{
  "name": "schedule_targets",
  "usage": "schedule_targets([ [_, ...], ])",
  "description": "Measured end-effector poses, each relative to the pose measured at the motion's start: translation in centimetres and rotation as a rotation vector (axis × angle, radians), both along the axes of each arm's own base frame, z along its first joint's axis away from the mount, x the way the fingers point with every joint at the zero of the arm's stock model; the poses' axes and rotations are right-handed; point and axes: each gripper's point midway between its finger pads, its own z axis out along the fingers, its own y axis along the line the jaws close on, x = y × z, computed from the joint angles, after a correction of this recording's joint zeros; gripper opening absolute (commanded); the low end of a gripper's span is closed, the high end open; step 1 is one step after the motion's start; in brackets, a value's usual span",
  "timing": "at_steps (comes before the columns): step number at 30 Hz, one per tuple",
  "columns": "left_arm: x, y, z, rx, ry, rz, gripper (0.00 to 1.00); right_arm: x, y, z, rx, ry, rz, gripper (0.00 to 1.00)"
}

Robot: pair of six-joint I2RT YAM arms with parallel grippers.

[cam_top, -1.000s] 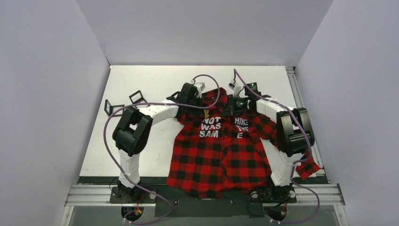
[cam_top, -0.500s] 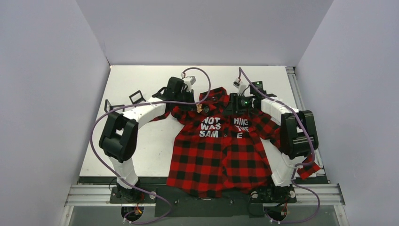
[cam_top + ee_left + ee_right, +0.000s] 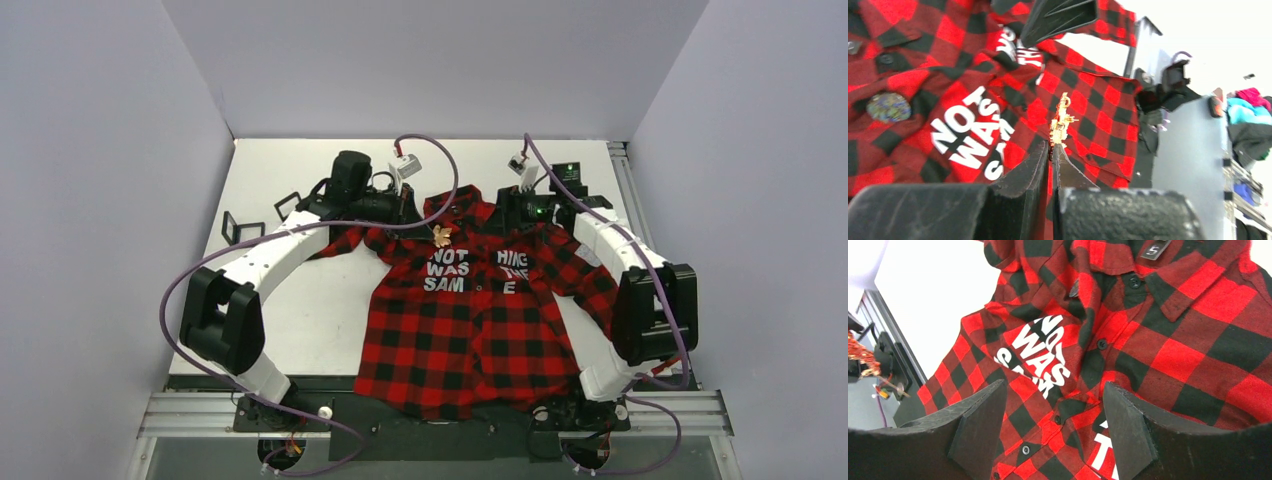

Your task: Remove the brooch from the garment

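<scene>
Lettering, top view: found on the chest of the garment [image 3: 470, 330] in white block capitals, "NOT WAS SAM" to the left of the placket and "HING THE E" to the right. Left wrist view: reads "NOT" and "WAS" in full, with the third line partly lost in a fold. Right wrist view: shows "WAS" slanting down to the right, with the neighbouring words partly lost in folds. Small dark tag [image 3: 1154, 249] at the collar: bears one pale mark, not legible.

Brooch [image 3: 1060, 120]: stands upright at the tips of the left gripper [image 3: 1052, 150], pinched between fingers pressed almost together. Sits over the chest just above "NOT". Cannot tell whether still pinned through the cloth.

Right gripper [image 3: 1053, 392]: hangs over the collar area, fingers spread wide, gripping nothing.

Garment position: lies face up on the white table [image 3: 280, 180], collar at the far side and hem at the near edge.

Against one second ago: left wrist drawn back toward the far left, elbow swung well outward. Right gripper off the placket and farther back, elbow shifted right. Brooch at much the same spot above the lettering. Collar now uncovered.
</scene>
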Motion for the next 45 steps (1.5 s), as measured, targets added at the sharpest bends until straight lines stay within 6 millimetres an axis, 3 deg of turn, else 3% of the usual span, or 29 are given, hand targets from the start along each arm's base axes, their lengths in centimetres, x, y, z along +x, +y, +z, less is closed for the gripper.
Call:
schedule_targets([
  [5,-2.3,-0.6,1.6,-0.070,0.022,-0.107,0.00,-2.6,1.7,0.7,-0.025,-0.041,0.096,0.66],
  [14,-4.1,-1.3,1.8,-0.112,0.077,-0.171,0.00,-8.5,5.3,2.2,-0.012,-0.070,0.296,0.66],
  [31,-3.8,-1.6,2.3,-0.139,0.075,-0.164,0.00,-12.8,6.4,3.0,0.047,-0.021,0.414,0.66],
  [45,-4.1,-1.8,2.1,-0.140,0.082,-0.178,0.00,-12.9,5.4,3.6,0.019,-0.045,0.440,0.63],
])
